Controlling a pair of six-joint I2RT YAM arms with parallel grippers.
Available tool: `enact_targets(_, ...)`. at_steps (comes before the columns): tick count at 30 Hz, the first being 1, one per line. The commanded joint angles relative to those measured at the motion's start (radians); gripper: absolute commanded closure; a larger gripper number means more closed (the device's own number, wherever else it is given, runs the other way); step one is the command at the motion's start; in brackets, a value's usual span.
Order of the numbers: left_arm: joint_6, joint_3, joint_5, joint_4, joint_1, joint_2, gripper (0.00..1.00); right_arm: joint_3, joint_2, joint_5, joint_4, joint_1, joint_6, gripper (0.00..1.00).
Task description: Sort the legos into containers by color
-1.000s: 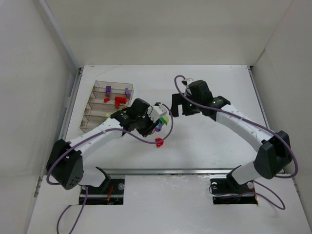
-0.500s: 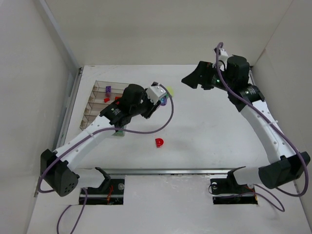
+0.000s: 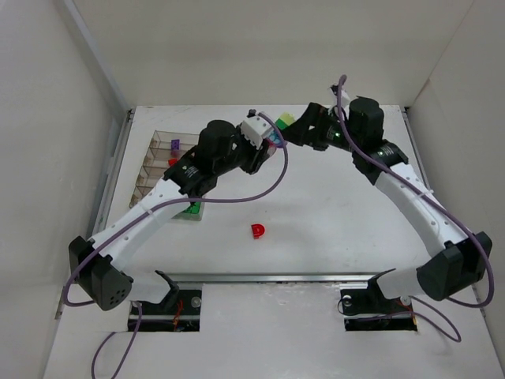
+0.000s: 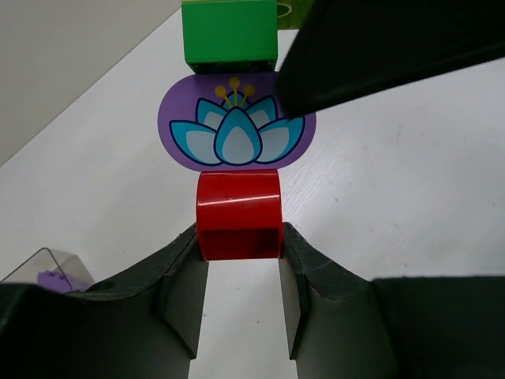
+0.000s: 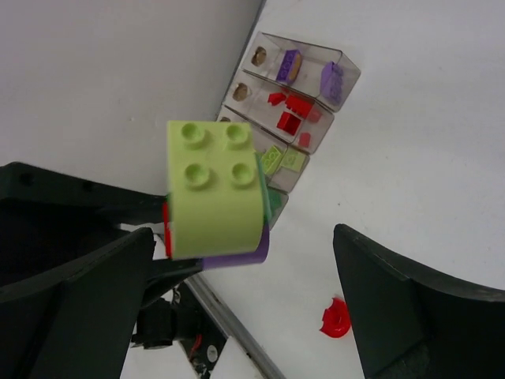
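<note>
My left gripper (image 4: 239, 237) is shut on the red brick (image 4: 238, 215) at the base of a stack of legos held in the air. Above the red brick sit a purple piece with a blue flower (image 4: 237, 134), a dark green brick (image 4: 229, 35) and a yellow-green brick (image 5: 213, 189) at the tip. My right gripper (image 5: 245, 233) is open, its fingers wide apart on either side of that tip. In the top view the two grippers meet near the stack (image 3: 276, 133). The containers (image 5: 304, 91) hold purple, red and yellow-green legos in separate rows.
A red curved piece (image 3: 258, 230) lies loose on the table in front of the arms. A dark green brick (image 3: 191, 209) sits by the near end of the clear box (image 3: 162, 146). White walls enclose the table on three sides.
My left gripper carried the stack up and toward the back of the table. My right arm rose and moved toward the back of the table, up to the stack's tip.
</note>
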Motion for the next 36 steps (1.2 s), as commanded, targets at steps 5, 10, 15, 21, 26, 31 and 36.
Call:
enact_targets(5, -0.074, 0.044, 0.064, 0.055, -0.014, -0.020, 1.00, 0.083, 0.062, -0.008, 0.076, 0.050, 0.022, 0.02)
enact_targets(10, -0.083, 0.044, 0.055, 0.073, -0.014, -0.020, 1.00, 0.092, 0.092, -0.008, 0.094, 0.087, 0.022, 0.12)
enact_targets(15, -0.083, 0.044, 0.055, 0.073, -0.014, -0.030, 1.00, 0.092, 0.093, 0.003, 0.105, 0.099, 0.022, 0.74)
enact_targets(21, -0.074, -0.008, 0.029, 0.034, -0.014, -0.053, 1.00, 0.083, 0.083, 0.067, 0.105, 0.099, 0.022, 0.98)
enact_targets(26, 0.016, -0.140, 0.121, -0.068, 0.015, -0.099, 1.00, 0.063, 0.074, 0.217, 0.105, 0.076, 0.022, 1.00)
enact_targets(31, 0.153, -0.208, 0.155, -0.229, 0.080, -0.099, 1.00, 0.063, 0.097, 0.314, 0.117, 0.035, 0.031, 1.00)
enact_targets(36, 0.176, -0.228, 0.155, -0.221, 0.100, -0.117, 1.00, 0.091, 0.171, 0.314, 0.128, 0.024, 0.031, 1.00)
